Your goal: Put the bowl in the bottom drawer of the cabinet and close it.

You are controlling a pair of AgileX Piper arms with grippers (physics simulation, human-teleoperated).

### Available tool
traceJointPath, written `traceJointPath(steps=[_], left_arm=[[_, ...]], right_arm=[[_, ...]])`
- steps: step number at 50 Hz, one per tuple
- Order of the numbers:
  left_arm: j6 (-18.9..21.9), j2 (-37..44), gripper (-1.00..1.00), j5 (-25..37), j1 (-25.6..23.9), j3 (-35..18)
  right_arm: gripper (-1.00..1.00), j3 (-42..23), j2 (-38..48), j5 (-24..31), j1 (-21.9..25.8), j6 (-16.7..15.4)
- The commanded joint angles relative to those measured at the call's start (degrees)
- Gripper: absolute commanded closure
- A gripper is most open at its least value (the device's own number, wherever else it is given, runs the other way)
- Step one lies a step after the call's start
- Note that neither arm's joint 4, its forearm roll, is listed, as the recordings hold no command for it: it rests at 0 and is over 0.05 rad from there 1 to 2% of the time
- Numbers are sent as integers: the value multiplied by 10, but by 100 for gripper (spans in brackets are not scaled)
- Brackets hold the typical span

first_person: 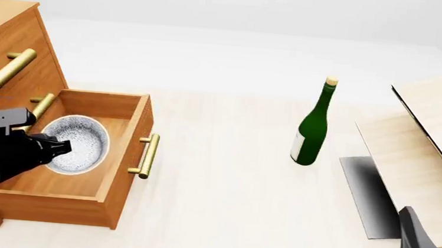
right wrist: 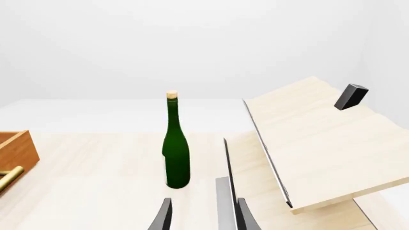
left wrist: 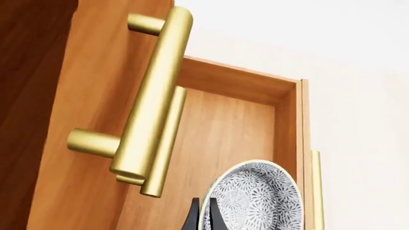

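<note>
The cabinet (first_person: 3, 30) stands at the left, and its bottom drawer (first_person: 136, 130) is pulled out toward the table's middle, brass handle (first_person: 147, 155) on its front. The white speckled bowl (first_person: 81, 142) sits within the drawer's opening. My left gripper (first_person: 63, 146) is shut on the bowl's near rim. In the left wrist view the two black fingers (left wrist: 192, 215) pinch the bowl (left wrist: 255, 196) rim over the drawer (left wrist: 230, 79) floor. Whether the bowl touches the floor I cannot tell. My right gripper (first_person: 437, 234) is open far to the right, holding nothing.
A green wine bottle (first_person: 312, 128) stands mid-table, right of the drawer. Pale wooden boards (first_person: 433, 135) lean at the right above a dark grey plate (first_person: 366, 194). The upper drawers' brass handles (first_person: 8, 69) jut out above the open drawer. A small black block (right wrist: 351, 96) sits on one board.
</note>
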Motion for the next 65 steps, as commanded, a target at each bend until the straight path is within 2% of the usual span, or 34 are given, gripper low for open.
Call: traceJointPath(steps=[1, 65], left_arm=[[5, 12, 100, -7, -1, -2], [26, 80, 100, -55, 20, 12]], right_arm=[[-100, 0, -1, 0, 0, 0], [-100, 0, 0, 0, 0, 0]])
